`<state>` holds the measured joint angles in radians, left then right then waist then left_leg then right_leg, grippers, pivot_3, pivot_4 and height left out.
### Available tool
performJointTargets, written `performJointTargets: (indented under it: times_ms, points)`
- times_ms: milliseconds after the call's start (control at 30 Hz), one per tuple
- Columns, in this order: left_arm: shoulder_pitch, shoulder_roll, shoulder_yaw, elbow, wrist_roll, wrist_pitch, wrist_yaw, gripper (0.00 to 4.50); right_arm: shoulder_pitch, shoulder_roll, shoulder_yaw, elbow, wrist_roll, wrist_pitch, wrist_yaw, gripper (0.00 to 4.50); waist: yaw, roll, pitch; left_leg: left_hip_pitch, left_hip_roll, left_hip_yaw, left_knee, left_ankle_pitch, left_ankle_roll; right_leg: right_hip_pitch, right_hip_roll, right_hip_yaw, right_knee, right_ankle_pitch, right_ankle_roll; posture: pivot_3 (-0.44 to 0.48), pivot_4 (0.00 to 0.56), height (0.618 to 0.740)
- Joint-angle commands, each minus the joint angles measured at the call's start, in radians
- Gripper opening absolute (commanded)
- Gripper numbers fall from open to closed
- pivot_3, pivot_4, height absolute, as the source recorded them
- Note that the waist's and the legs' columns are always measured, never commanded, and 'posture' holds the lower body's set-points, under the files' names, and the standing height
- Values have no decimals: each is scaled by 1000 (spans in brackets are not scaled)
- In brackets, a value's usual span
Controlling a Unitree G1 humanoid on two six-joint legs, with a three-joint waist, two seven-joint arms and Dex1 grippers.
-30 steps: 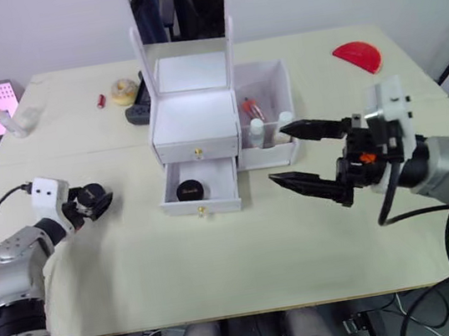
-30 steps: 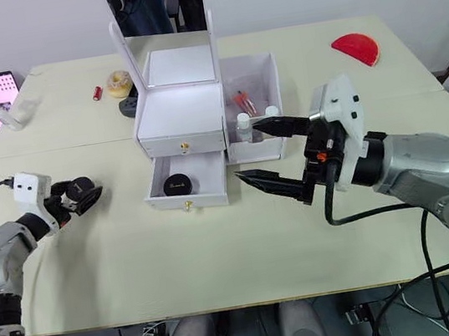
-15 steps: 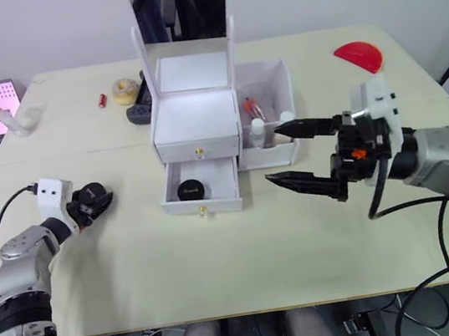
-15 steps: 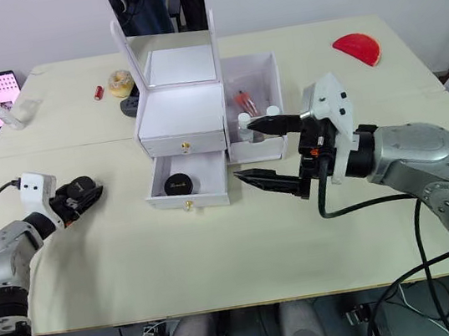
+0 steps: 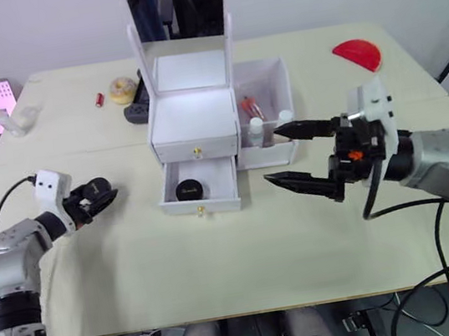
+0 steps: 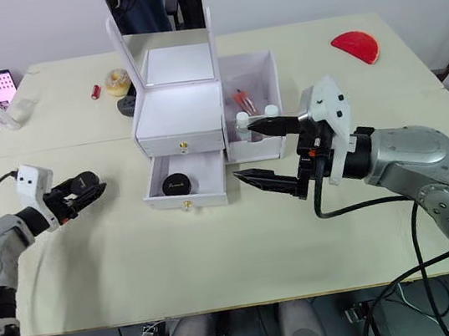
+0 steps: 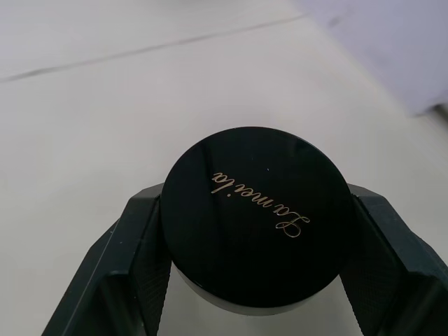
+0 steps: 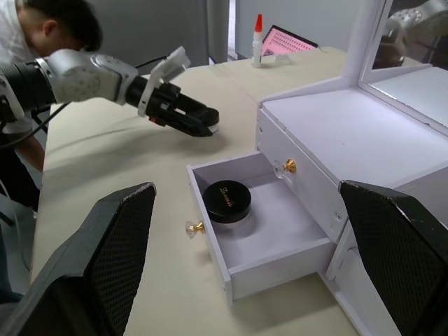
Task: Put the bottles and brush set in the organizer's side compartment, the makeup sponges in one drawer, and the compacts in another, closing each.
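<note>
Our left gripper [image 5: 103, 194] is clamped on a black compact [image 7: 255, 215], its two fingers [image 7: 136, 269] pressing the case's sides with the gold-lettered lid facing up; it hangs just above the table [image 5: 238, 259], well to the left of the organizer [image 5: 195, 130]. Our right gripper [image 5: 295, 156] has its fingers spread wide and holds nothing, hovering just to the right of the organizer, level with its lower drawer [image 5: 200, 190]. That drawer is pulled out, and a second compact [image 5: 189, 190] lies inside it. The drawer above it [image 5: 197, 148] is shut. In the organizer's side compartment [image 5: 284, 156] stand the two white-capped bottles [image 5: 257, 129], with the brush set [image 5: 251, 109] behind them.
</note>
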<state>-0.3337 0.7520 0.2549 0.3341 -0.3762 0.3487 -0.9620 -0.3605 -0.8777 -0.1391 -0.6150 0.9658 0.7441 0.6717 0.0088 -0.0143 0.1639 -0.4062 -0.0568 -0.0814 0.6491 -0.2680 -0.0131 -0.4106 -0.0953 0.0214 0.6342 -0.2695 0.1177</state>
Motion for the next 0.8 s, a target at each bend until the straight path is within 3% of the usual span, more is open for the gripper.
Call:
performJointTargets:
  times_ms: [33,200,400,633,800]
  points:
    - [-18,72,1,-134,-80,39,-150,2684,0,14,-12,-18,-12,-11,-4,4500,0,0,0,0,0,0,0,0,0,0,0,0,0,0,0,0,150,740]
    - [-94,84,-121,-251,-90,89,-257,2684,0,29,-1,-19,-35,-11,-7,4500,6,0,0,0,0,0,1,0,0,1,0,-1,0,0,0,0,150,740]
    - [-186,-35,-290,-350,-54,94,-254,2684,5,51,2,-38,-52,-6,-34,4500,1,1,0,0,-1,0,1,0,0,1,0,-1,0,0,0,0,150,740]
    - [-262,-165,-409,-318,13,79,-196,2684,36,55,-26,-84,-36,12,-81,4500,-2,1,0,0,0,0,2,0,0,0,5,-1,1,0,0,0,150,740]
    - [-286,-197,-441,-286,38,75,-196,2684,45,55,-42,-110,-20,23,-117,4500,0,1,0,0,0,0,3,0,0,1,6,-1,1,0,0,0,150,740]
